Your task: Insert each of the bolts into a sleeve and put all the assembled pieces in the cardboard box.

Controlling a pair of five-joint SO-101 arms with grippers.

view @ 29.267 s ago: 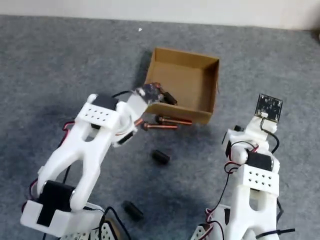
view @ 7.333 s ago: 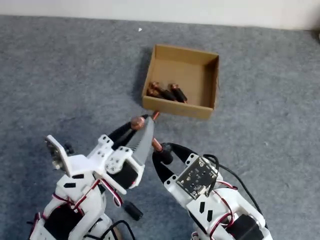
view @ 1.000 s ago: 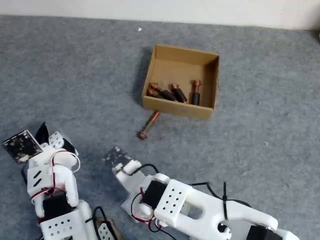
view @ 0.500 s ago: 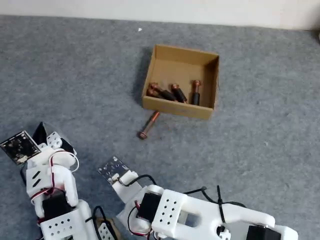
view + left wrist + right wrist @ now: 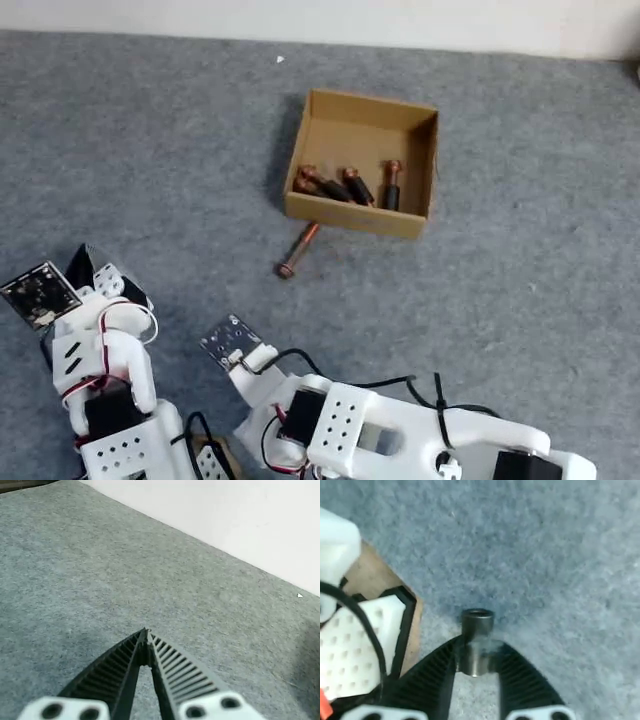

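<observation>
Right tool (image 5: 476, 652) is near a black sleeve (image 5: 477, 622), barely shifted since a moment ago. Left tool (image 5: 146, 637) stays closed, empty. The bolt (image 5: 298, 250) remains beside the cardboard box (image 5: 350, 215).

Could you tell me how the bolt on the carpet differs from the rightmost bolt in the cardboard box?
The copper-coloured bolt on the grey carpet is bare; the rightmost bolt in the brown cardboard box wears a black sleeve. The carpet bolt lies slanted outside the box's front wall; the boxed one lies straight near the right wall. Both are copper-coloured.
</observation>
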